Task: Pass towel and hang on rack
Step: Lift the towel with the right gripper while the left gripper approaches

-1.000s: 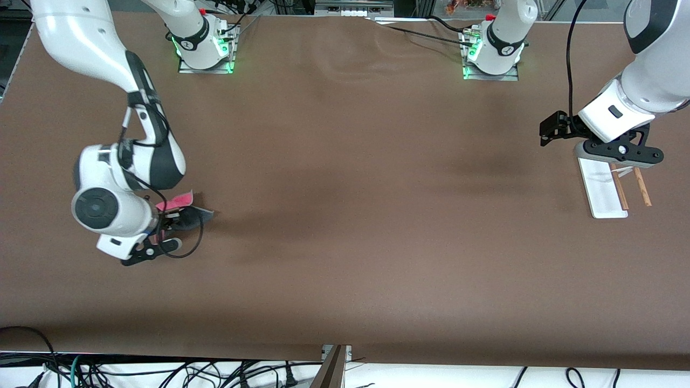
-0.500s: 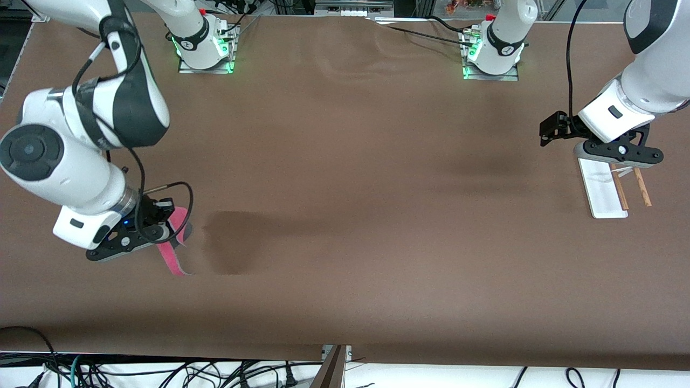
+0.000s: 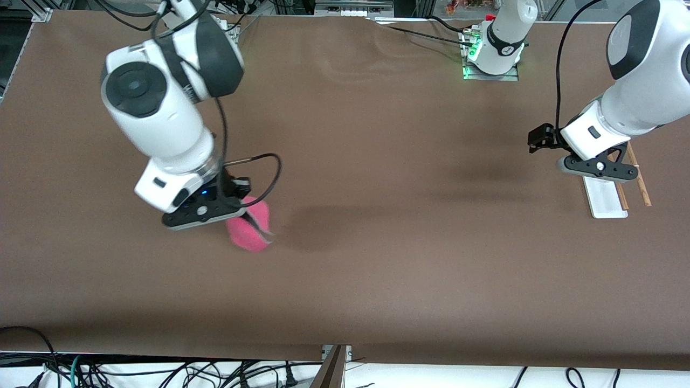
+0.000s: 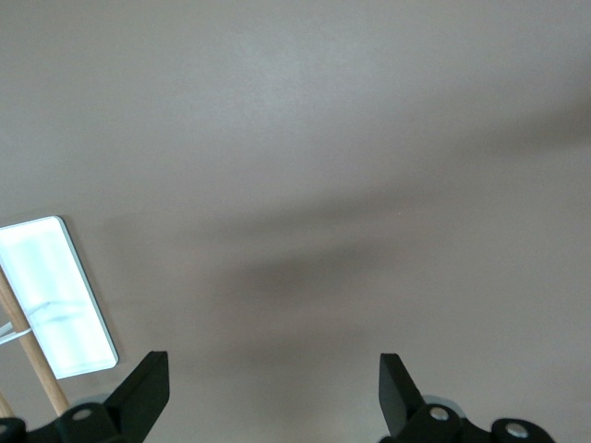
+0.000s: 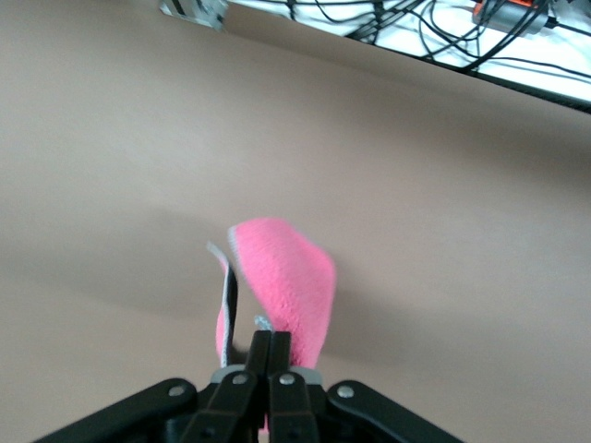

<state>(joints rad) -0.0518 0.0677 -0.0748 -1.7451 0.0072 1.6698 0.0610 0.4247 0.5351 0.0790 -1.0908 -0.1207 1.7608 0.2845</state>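
Note:
My right gripper point(image 3: 242, 211) is shut on the pink-red towel point(image 3: 249, 230) and holds it in the air over the brown table, toward the right arm's end. In the right wrist view the towel point(image 5: 282, 288) hangs folded from the closed fingers point(image 5: 270, 355), its grey face showing at one edge. The rack point(image 3: 606, 196), a white flat base with two brown rods point(image 3: 641, 186), lies at the left arm's end. My left gripper point(image 3: 595, 171) is open and empty, hovering over the rack. In the left wrist view the rack's base point(image 4: 57, 297) and a rod point(image 4: 35, 355) show beside the gripper point(image 4: 272, 401).
The brown table point(image 3: 377, 161) spreads between the two arms. The arms' bases stand along its edge farthest from the front camera, the left arm's base point(image 3: 493, 54) lit green. Cables point(image 3: 161, 372) lie below the table's front edge.
My right gripper has lifted the towel off the table and carried it toward the middle of the table. My left gripper has shifted slightly, still over the rack.

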